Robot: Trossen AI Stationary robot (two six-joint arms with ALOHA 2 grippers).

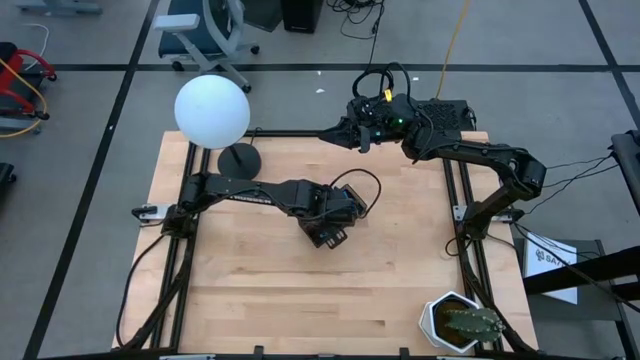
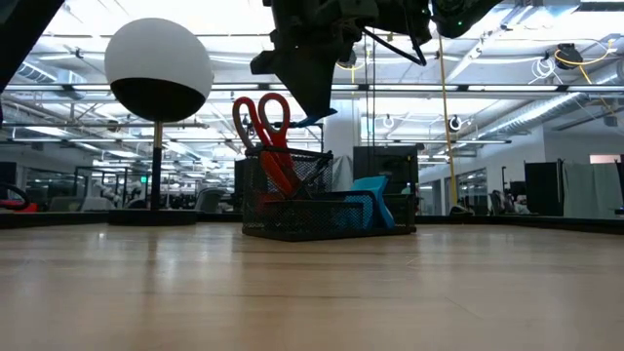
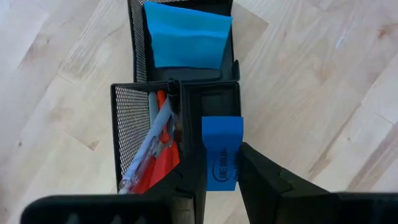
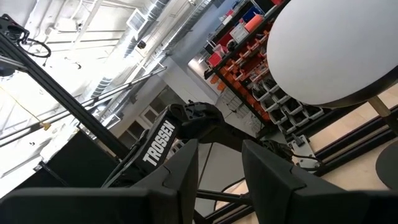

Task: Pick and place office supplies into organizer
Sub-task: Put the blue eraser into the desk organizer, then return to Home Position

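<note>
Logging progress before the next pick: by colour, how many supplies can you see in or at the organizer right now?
Blue: 2, the notepad in one compartment of the organizer and the eraser held in the left gripper above another
Red or orange: 1 for certain, the scissors; other items in the tall compartment cannot be told apart
Total: 3 clearly seen

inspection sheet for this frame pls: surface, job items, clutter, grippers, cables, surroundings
Surface: wooden table, bare at the front.
Job's things: mesh organizer holds red scissors, blue notepad and pens.
Clutter: globe lamp; potted cactus at a corner.
Grippers: left gripper shut on blue eraser above the organizer; right gripper open, empty, raised at the back.
Cables: black loops on right arm.
Surroundings: office chair, shelving.
</note>
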